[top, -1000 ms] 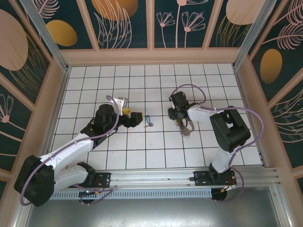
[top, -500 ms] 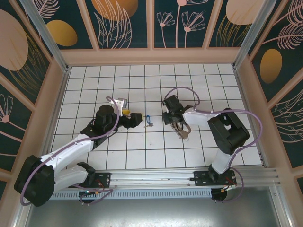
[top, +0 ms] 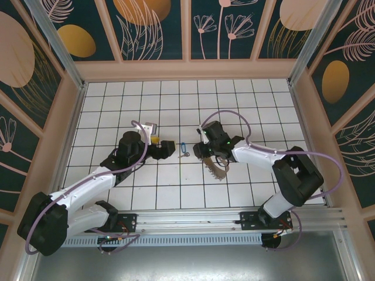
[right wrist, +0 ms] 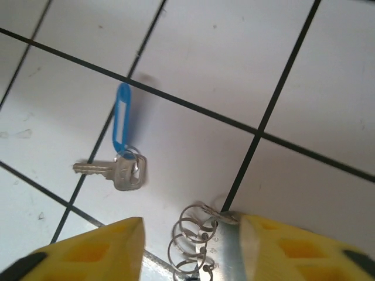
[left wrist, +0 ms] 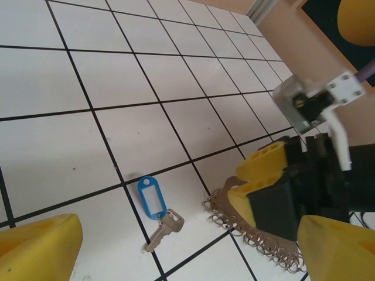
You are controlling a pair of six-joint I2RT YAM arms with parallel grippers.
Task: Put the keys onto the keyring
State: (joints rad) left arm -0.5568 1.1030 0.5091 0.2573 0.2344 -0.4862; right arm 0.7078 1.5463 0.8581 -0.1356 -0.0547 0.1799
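key (top: 184,150): silvery, blue oval tag attached | long axis laid near-to-far, tag toward tabletop (top: 117,99) far edge | left claw (top: 169,148) held spread | right claw (right wrist: 192,227) spread over keyring (top: 218,170)

Key (top: 184,150) sits on bare tile in a narrow gap, left jaws near it on one side, right jaws near on the other. Room straight above the key is free. Keyring (top: 218,168) lies beneath the right jaws, its rings just beside the key. Far rows of the table (top: 176,93) are open. Side walls (top: 75,105) fence it in.
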